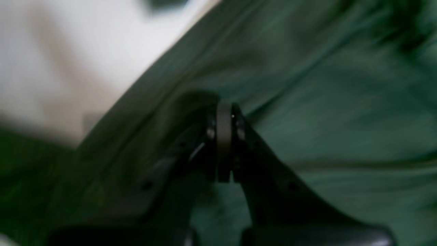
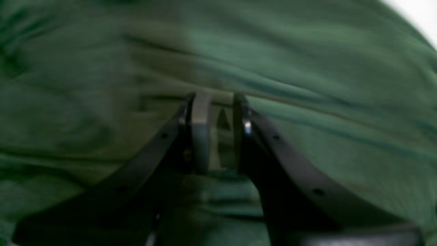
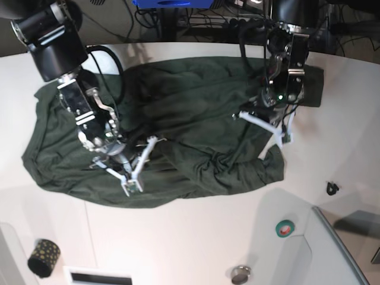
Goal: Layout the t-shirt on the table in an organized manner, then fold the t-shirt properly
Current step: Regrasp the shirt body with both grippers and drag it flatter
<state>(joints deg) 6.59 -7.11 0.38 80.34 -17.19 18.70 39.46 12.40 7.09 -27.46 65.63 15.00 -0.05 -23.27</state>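
Left wrist: left jaws (image 1: 224, 136) were pressed together, no cloth visibly caught; t-shirt (image 1: 307, 102) filled 12 to 6 o'clock.
Right wrist: right jaws (image 2: 218, 133) stood narrowly parted, pinching a fold of t-shirt (image 2: 307, 68).
Base: t-shirt (image 3: 178, 107) lay rumpled, long axis 9-to-3, on the bench (image 3: 190, 237).

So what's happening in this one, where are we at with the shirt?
A two-armed robot is working on a large dark green fabric t-shirt spread, still rumpled, across the broad white table. The left gripper is shut and down on the cloth near the shirt's edge; blur hides whether fabric is pinched. The right gripper has a fold of green fabric between its slightly parted jaws. The shirt is bunched and wrinkled in the middle, so no tidy fold has been made yet.
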